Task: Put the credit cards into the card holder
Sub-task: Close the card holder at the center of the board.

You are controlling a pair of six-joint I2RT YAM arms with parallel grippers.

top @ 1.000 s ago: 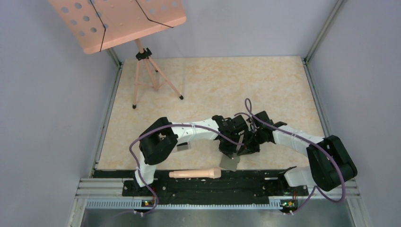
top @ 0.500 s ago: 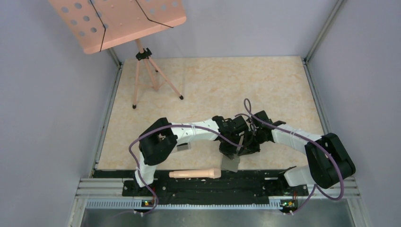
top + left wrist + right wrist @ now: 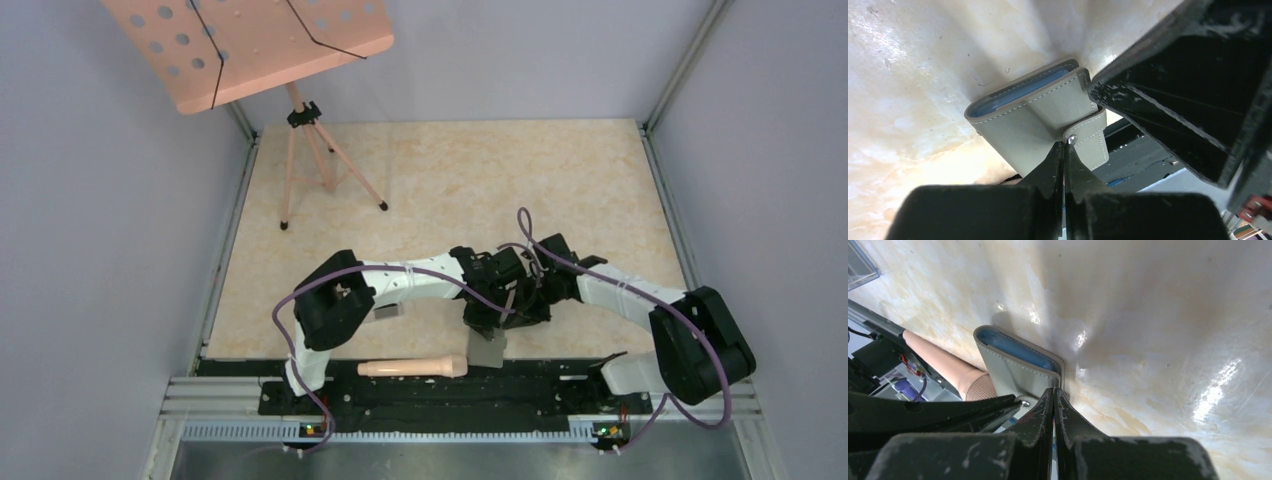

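The card holder (image 3: 1033,115) is a grey stitched wallet, folded, with its bluish inside showing along one edge. It lies at the table's near edge (image 3: 487,350), partly over the black rail. My left gripper (image 3: 1064,144) is shut, and its tips touch the wallet's snap tab (image 3: 1093,140). From the other side, my right gripper (image 3: 1054,390) is also shut, its tips against the stitched corner of the card holder (image 3: 1008,370). I see nothing between either pair of fingers. The credit cards are out of view.
A peach microphone-like stick (image 3: 412,368) lies on the black rail just left of the wallet. A peach music stand (image 3: 250,50) on a tripod stands at the back left. A clear box corner (image 3: 858,265) shows in the right wrist view. Metal rails border the tabletop.
Both grippers stay shut at the wallet. The wallet has shifted very slightly toward the near edge; the right arm has barely moved.
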